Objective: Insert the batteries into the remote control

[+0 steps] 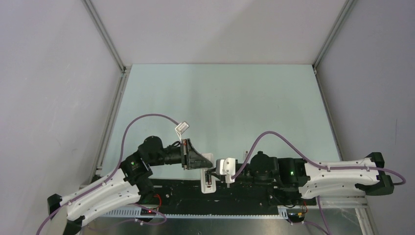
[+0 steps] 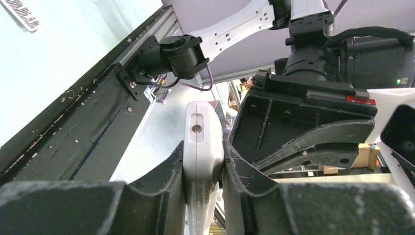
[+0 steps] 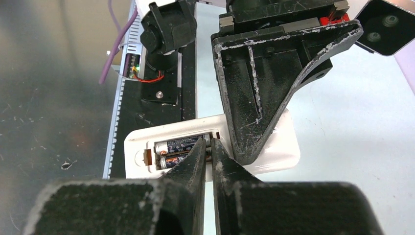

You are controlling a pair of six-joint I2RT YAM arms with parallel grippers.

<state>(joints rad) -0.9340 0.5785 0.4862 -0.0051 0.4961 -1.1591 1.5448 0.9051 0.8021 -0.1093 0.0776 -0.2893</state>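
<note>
Batteries (image 3: 177, 146), two side by side, lie in the remote control's (image 3: 285, 147) open compartment above the bench's (image 1: 220, 98) near edge. The left end effector (image 2: 203, 147) is clamped on the remote's edges. The right end effector (image 3: 209, 144), fingers nearly together, has its tips at the batteries' end, just beside the left one.

The ends of the batteries (image 3: 178, 146) nearest the right pincer (image 3: 209, 147) are hidden behind its tips. Just beyond it, a finger of the left pincer (image 2: 203, 159) covers much of the remote control (image 3: 139, 142). Between the left pincer's fingers, the remote's lower end runs off the picture's bottom edge. From above, the batteries are too small to tell.
</note>
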